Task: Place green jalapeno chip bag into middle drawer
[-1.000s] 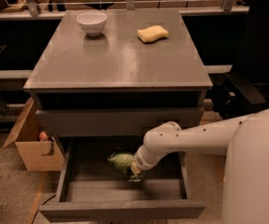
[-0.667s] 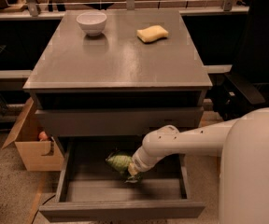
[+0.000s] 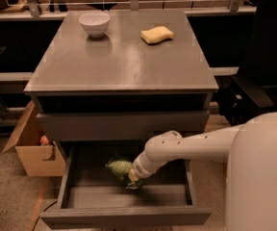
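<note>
Drawer nearest: middle drawer [image 3: 124, 217] pulled well out at the near edge, front panel closest, low side walls, bare grey floor just behind the panel. Further in, near the drawer's middle, green jalapeno chip bag [image 3: 118, 167], inside the walls, either just over the floor or resting on it; cannot tell which. Touches the tip of the hand [image 3: 131, 178], just to the left of it. Hand state: pinching the bag or loosened from it, cannot tell. Behind and to the right, white arm [image 3: 191, 146], angled down into the drawer and passing close under the closed drawer front [image 3: 124, 125] above. Off to the left on the ground, cardboard box [image 3: 32, 153]. Higher and further back, table [image 3: 119, 71], carrying 1 white bowl [image 3: 94, 23] and 1 yellow sponge [image 3: 157, 34], both well apart from the work.

Looks nearly done: withdrawal left, by this reading. Could go wrong in 3 ways.
1. Dragging the bag up and over a wall, through pulling back with foil caught in the hand.
2. Knocking the arm against the closed front above, through rising too steeply.
3. Leaving crinkled foil propped high, through having let go too early; likely to snag on closing.
</note>
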You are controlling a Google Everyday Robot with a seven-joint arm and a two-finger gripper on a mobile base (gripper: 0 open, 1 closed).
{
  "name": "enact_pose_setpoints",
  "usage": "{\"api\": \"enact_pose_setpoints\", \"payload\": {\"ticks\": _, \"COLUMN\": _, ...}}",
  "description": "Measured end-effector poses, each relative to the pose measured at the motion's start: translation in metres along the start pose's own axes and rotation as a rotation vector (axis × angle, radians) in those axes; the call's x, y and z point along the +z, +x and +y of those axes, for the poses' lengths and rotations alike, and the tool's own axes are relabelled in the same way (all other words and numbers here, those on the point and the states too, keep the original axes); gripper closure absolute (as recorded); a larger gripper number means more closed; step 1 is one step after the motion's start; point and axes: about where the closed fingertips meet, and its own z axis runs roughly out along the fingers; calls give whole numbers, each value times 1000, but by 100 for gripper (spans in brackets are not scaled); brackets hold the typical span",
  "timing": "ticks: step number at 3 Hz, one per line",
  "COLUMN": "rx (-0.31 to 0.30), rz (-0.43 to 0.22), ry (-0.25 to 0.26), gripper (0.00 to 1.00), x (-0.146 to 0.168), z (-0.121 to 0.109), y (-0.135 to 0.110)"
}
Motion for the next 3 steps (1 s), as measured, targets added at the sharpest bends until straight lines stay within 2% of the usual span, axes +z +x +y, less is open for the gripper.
{"api": "enact_pose_setpoints", "payload": {"ticks": 2, "rx": -1, "rz": 4, "ry": -4, "gripper": 5, "x": 2, "z": 2, "y": 1}}
{"api": "enact_pose_setpoints", "payload": {"ticks": 3, "rx": 33, "rz": 3, "ry": 10, "gripper": 0, "x": -3, "z": -4, "y": 9}}
